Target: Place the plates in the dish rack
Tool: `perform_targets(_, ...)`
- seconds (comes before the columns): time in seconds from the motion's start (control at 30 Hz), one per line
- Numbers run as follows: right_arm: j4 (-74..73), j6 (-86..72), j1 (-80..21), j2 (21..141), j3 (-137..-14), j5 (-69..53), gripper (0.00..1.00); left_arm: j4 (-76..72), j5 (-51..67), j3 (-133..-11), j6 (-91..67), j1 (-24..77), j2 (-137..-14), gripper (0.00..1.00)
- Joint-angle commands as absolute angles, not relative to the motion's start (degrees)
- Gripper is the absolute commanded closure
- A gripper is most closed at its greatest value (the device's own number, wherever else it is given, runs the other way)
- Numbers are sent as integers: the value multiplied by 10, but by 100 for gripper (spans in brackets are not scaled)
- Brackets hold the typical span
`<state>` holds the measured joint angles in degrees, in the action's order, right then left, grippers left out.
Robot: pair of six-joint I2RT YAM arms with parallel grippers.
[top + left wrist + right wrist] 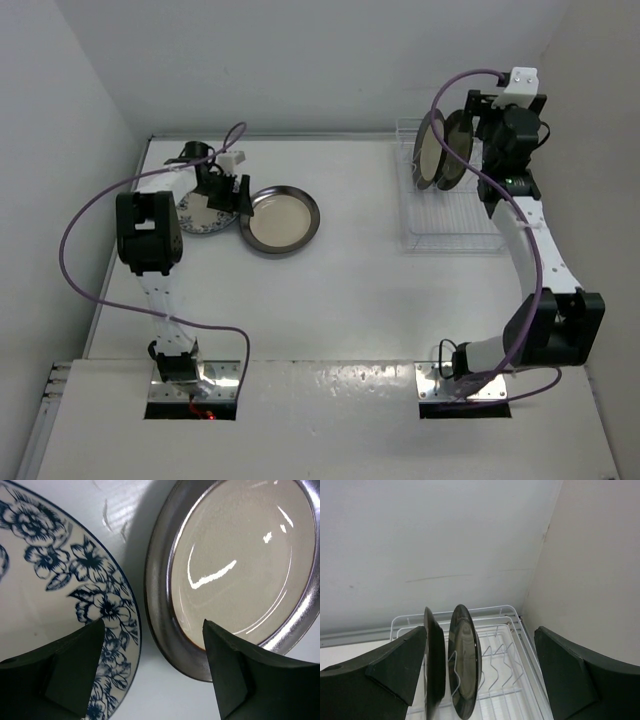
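Left gripper (152, 630), jaws apart, straddles the gap between floral plate (45, 580) and grey-rimmed plate (240, 565), both flat near the far-left corner; right gripper (480, 635), likewise apart, overhangs the rack (455, 240).

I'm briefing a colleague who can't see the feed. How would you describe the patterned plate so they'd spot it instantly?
On the left side of the white table, two plates lie flat beneath the left gripper. The floral plate is the left one; its blue flower rim sets it apart from the dark-rimmed plate beside it.
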<state>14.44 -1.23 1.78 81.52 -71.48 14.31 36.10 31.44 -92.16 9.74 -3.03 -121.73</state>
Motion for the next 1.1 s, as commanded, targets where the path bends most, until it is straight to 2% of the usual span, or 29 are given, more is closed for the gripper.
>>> perform_targets(0.0,170,-5,17,792,-702,157,12,361,295,-905,89,-22,-1169,16)
perform_targets(0.17,171,-4,15,767,-675,161,10,361,296,-894,99,-11,-1106,16)
perform_targets(0.3,174,14,14,753,-659,163,10,361,306,-833,112,2,-1047,12)
perform_targets(0.53,184,9,11,735,-644,163,10,388,306,-741,112,2,-1047,12)
perform_targets(0.7,189,8,8,730,-636,168,10,333,313,-717,67,2,-1078,11)
perform_targets(1.07,195,22,4,701,-611,182,10,281,296,-808,15,12,-1200,12)
